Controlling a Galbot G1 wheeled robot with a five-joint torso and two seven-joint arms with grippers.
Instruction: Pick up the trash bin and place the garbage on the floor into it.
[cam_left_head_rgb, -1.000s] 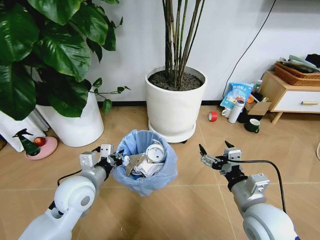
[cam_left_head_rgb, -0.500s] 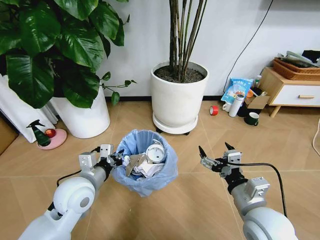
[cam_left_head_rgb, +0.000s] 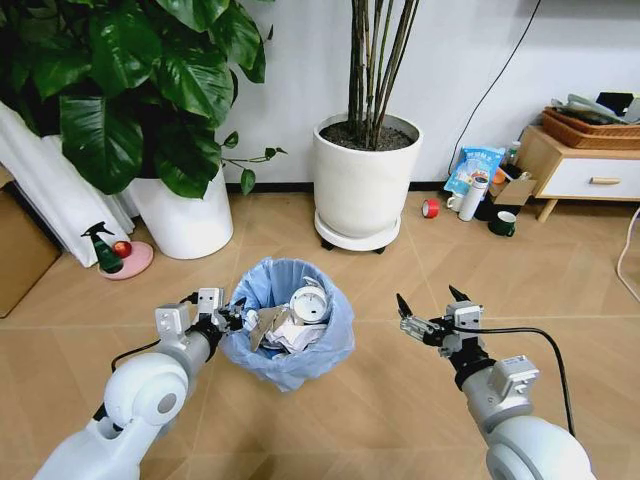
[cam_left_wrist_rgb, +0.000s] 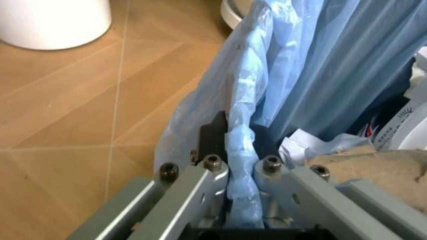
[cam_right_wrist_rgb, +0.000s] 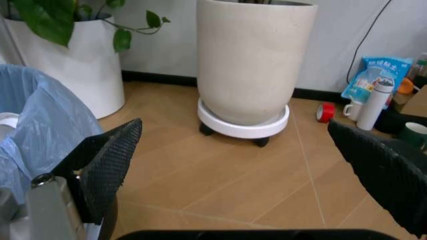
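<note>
The trash bin (cam_left_head_rgb: 290, 330), small and lined with a crinkly light-blue bag, hangs in front of me between my arms. My left gripper (cam_left_head_rgb: 236, 318) is shut on its near-left rim. In the left wrist view the fingers (cam_left_wrist_rgb: 215, 137) pinch a fold of the bag (cam_left_wrist_rgb: 293, 60). Garbage (cam_left_head_rgb: 295, 320) lies inside the bin: crumpled white paper, a brown scrap and a white round lid (cam_left_head_rgb: 311, 303). My right gripper (cam_left_head_rgb: 432, 306) is open and holds nothing, to the right of the bin and a little higher. In the right wrist view its two black pads (cam_right_wrist_rgb: 110, 160) spread wide beside the bin (cam_right_wrist_rgb: 40, 125).
Two white plant pots (cam_left_head_rgb: 367, 175) (cam_left_head_rgb: 185, 215) stand against the far wall. A spray bottle on a pink dish (cam_left_head_rgb: 110, 255) and a cardboard box (cam_left_head_rgb: 20, 250) are at the left. A red tape roll (cam_left_head_rgb: 429, 208), a blue snack bag (cam_left_head_rgb: 473, 170), cups and a wooden cabinet (cam_left_head_rgb: 580, 170) are at the right.
The whole head view has shifted, so the camera has moved: pots and cabinet sit farther off, and the pots more to the right. Both arms and the bin keep their places in the picture.
</note>
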